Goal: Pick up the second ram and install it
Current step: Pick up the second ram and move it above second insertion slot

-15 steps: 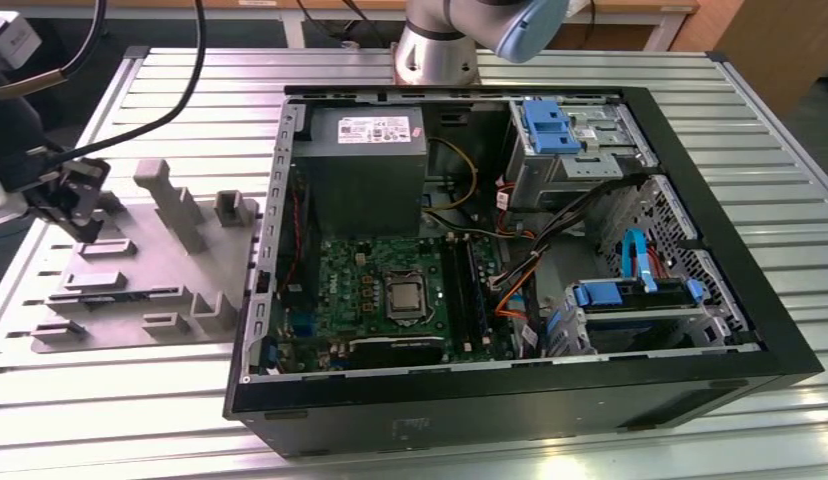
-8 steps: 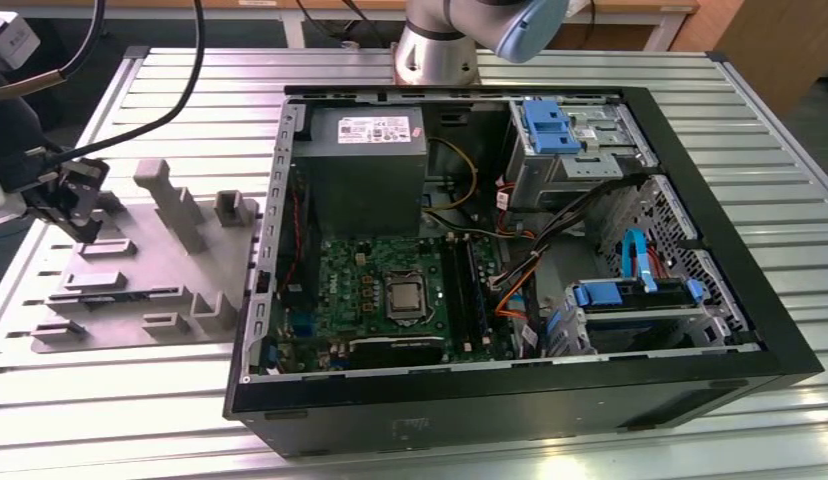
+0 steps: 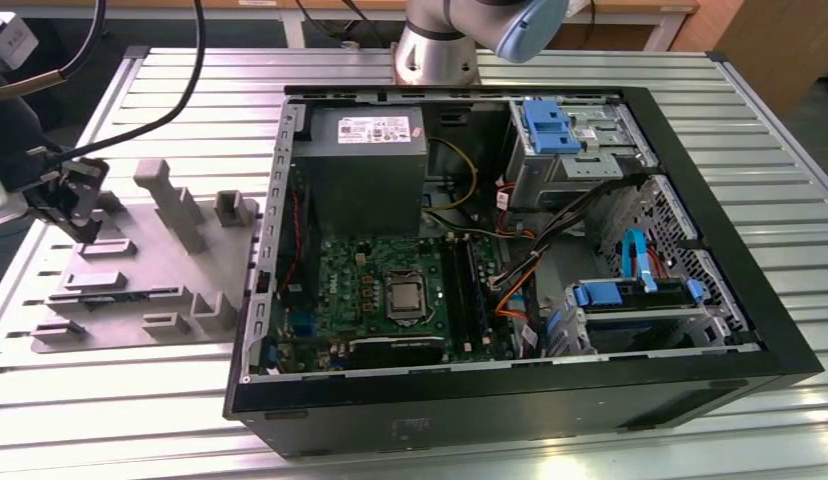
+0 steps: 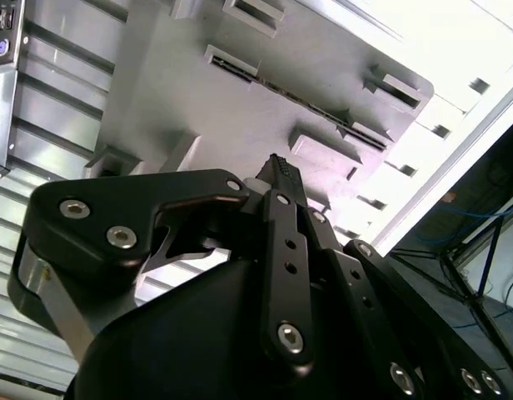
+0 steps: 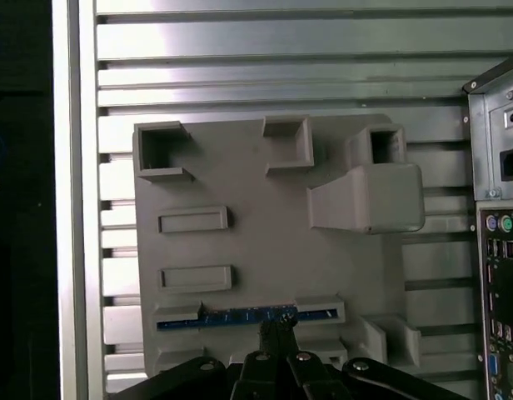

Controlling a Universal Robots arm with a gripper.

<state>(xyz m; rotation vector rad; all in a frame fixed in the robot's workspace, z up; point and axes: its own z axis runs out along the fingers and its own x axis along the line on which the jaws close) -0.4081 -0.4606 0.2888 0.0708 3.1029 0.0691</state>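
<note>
The second ram [image 5: 248, 316] stands on edge in a long slot of the grey fixture plate [image 5: 265, 242], its blue top edge showing. In the second wrist view the ram [image 4: 311, 100] is a thin dark line in that slot. In the exterior view the ram [image 3: 117, 293] lies near the plate's front. My gripper [image 3: 78, 215] hangs above the plate at the exterior view's left. Its fingers [image 5: 273, 332] are shut with nothing between them and line up with the ram's middle. The black fingertips [image 4: 280, 167] sit clear above the plate.
An open computer case [image 3: 734, 370] lies beside the plate at the exterior view's right. Its motherboard [image 3: 374, 290] has long dark memory slots [image 3: 465, 290] next to the processor. A tall grey block [image 5: 365, 200] and low sockets rise from the plate. The slatted metal table [image 3: 147, 400] lies under everything.
</note>
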